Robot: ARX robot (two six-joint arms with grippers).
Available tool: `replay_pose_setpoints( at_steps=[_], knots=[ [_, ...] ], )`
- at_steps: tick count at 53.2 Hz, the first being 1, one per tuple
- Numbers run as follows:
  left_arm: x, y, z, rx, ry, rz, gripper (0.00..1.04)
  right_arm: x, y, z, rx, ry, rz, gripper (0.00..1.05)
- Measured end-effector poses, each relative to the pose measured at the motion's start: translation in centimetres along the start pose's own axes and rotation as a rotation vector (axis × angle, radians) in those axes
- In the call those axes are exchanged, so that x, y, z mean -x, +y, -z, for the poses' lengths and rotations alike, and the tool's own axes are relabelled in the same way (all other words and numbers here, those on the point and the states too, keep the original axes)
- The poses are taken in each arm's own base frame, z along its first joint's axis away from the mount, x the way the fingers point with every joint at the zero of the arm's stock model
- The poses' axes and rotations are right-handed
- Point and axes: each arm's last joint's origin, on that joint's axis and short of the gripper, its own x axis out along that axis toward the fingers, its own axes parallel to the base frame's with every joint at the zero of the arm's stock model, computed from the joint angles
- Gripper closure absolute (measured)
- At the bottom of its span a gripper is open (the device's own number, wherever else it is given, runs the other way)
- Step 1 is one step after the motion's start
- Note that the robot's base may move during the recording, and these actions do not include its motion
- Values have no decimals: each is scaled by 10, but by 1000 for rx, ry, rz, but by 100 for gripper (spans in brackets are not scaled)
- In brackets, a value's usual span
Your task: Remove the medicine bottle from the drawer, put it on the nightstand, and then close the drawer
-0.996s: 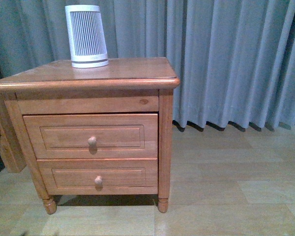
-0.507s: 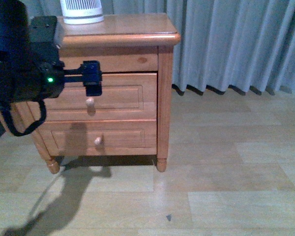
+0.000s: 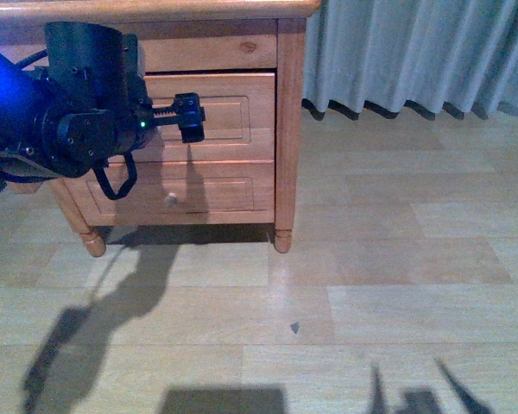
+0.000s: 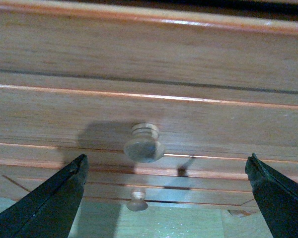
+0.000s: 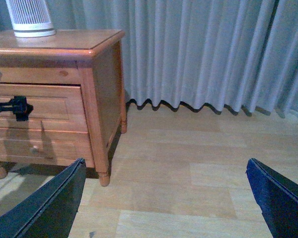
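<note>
Left fingers (image 4: 54, 198) spread wide facing the knob (image 4: 144, 145) on the drawer (image 4: 228, 114), right fingers (image 5: 275, 196) spread wide above the floor (image 5: 188, 173)

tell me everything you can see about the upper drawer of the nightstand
The upper drawer is orange-brown wood with a recessed panel front and one round wooden knob at its middle. It looks shut, flush with the nightstand frame, above the shallower lower drawer. The left gripper faces the knob, jaws wide apart, touching nothing.

dim bluish cast, hard shadows across the floor (image 3: 397, 259), soft blur in left wrist view
</note>
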Motion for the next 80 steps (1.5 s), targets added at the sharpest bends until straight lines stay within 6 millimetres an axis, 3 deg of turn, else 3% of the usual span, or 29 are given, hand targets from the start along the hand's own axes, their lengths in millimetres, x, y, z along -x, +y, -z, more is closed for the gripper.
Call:
replay_pose_setpoints(
  at_steps=[22,46,70,80],
  knots=[
    [-18,4,-2,-13,-42,-16,7,0,0,0,0,0,0,7],
    [-29,2,12,-35,-31,-26,7,0,0,0,0,0,0,7],
    [-27,0,14,-78,-61,-41,72,0,0,0,0,0,0,7],
    [-18,2,21,-80,-69,-36,80,0,0,0,0,0,0,7]
  ],
)
